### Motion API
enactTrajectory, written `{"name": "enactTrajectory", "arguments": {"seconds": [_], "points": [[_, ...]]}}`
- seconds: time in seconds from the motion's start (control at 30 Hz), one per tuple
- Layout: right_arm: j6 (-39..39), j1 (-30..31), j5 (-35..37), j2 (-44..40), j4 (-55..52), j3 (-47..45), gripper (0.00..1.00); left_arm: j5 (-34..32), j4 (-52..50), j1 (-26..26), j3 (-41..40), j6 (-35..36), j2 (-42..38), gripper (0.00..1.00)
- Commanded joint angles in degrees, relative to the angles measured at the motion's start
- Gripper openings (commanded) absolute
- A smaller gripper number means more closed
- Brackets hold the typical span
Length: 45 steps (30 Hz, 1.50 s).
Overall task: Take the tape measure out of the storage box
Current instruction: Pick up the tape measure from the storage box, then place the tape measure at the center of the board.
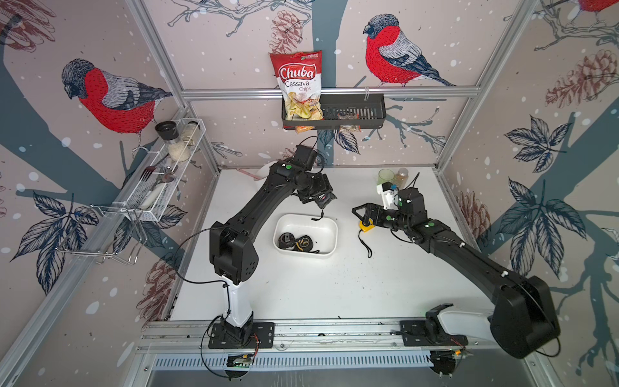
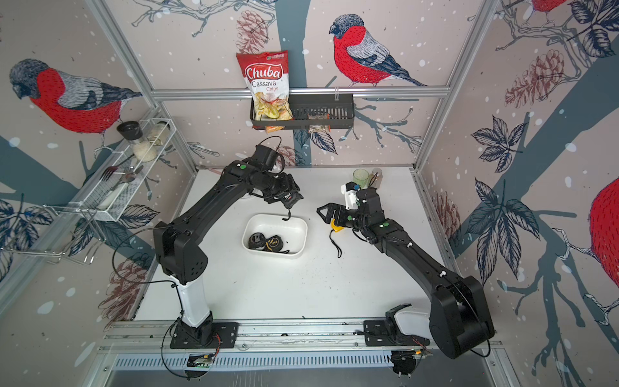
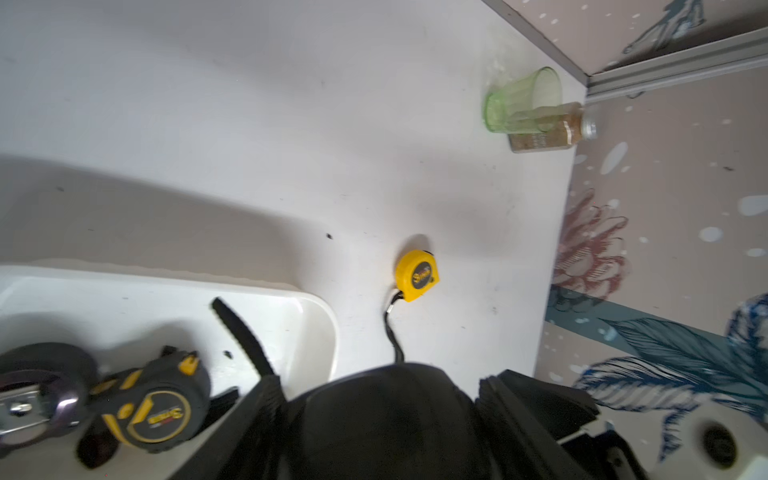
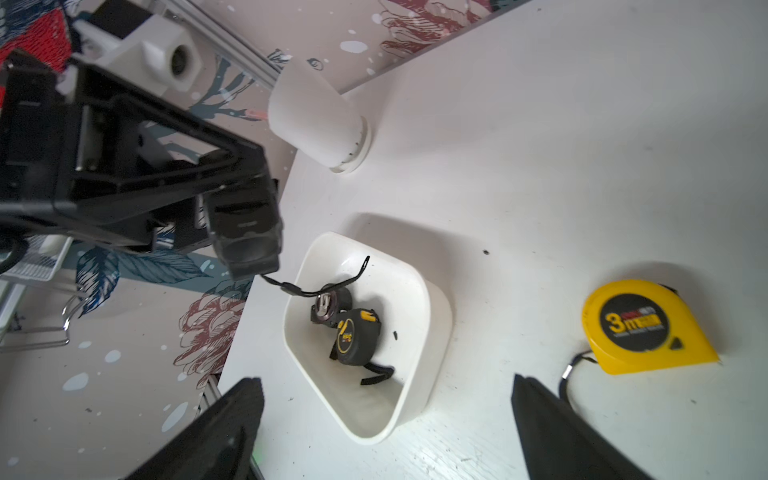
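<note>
The white storage box (image 1: 330,249) (image 2: 299,246) sits mid-table and holds two dark tape measures (image 1: 286,240) (image 1: 304,242). My left gripper (image 1: 321,200) (image 3: 382,384) hangs above the box's far rim, shut on a black tape measure (image 4: 245,232) (image 3: 382,419) whose strap (image 1: 320,216) dangles toward the rim. To the right of the box, a yellow tape measure (image 1: 366,228) (image 4: 640,328) lies on the table with its black cord trailing. My right gripper (image 1: 363,214) (image 4: 390,432) hovers over it, open with nothing between its fingers.
A green glass (image 1: 386,176) and a spice bottle (image 1: 401,177) stand at the back right corner. A tall white cup (image 4: 316,120) stands at the back left, behind my left arm. A black wall basket (image 1: 355,110) holds a chips bag, and a wire shelf (image 1: 160,187) hangs on the left wall.
</note>
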Motion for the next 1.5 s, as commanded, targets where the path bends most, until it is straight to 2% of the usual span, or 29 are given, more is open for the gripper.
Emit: {"name": "enactTrajectory", "arguments": {"seconds": [0.0,0.23,0.57,0.67,0.77,0.93,1.0,1.1,1.2,1.23,1.3,1.37,1.43,1.47], "points": [[-2.48,1.98,0.16,1.59,6.64,2.34,0.98,9.55,8.57,0.08,-0.39,-7.93,-0.16,0.0],[-2.27,3.66,2.13,7.19,12.75,5.38,0.97,11.52,10.15,-0.06,-0.33,-9.75,-0.36,0.0],[-2.28,6.11,2.47,11.2,13.78,10.6,0.96,11.48,14.54,-0.72,-4.94,-12.23,-2.28,0.0],[-2.3,6.56,2.9,12.56,13.84,12.08,0.93,12.04,16.43,-1.11,-6.4,-13.5,-2.57,0.0],[-2.11,6.7,3.24,13.92,13.45,13.41,0.77,12.4,18.05,-1.41,-7.23,-14.55,-2.66,0.0],[-2.04,6.79,3.82,14.48,12.88,14.09,0.37,12.74,19.87,-1.7,-7.91,-15.64,-2.83,0.0],[-2.13,6.81,3.94,14.42,12.36,14.18,0.26,12.75,20.24,-1.72,-7.98,-15.73,-2.84,0.0],[-2.2,6.9,4.39,14.47,11.51,14.27,0.02,13.37,21.22,-1.73,-8.08,-15.73,-2.66,0.0],[-2.25,6.88,5.16,14.12,10.92,14.14,0.0,14.24,23.39,-1.63,-8.67,-15.64,-2.79,0.0],[-2.26,6.87,5.5,13.78,11.01,13.97,0.0,14.21,23.73,-1.53,-8.85,-15.43,-2.85,0.06],[-2.26,6.91,6.08,13.01,11.19,13.66,0.0,14.05,24.22,-1.28,-9.44,-15.08,-3.1,0.35],[-2.36,6.84,6.39,12.44,10.93,13.66,0.0,13.5,24.76,-1.06,-10.37,-14.68,-3.69,0.58],[-2.38,6.62,6.69,11.75,10.51,13.59,0.0,12.61,24.51,-0.81,-11.18,-14.33,-4.22,0.85],[-2.34,6.46,6.83,11.44,10.29,13.5,0.0,12.17,24.22,-0.61,-11.43,-14.16,-4.39,0.93]]}}
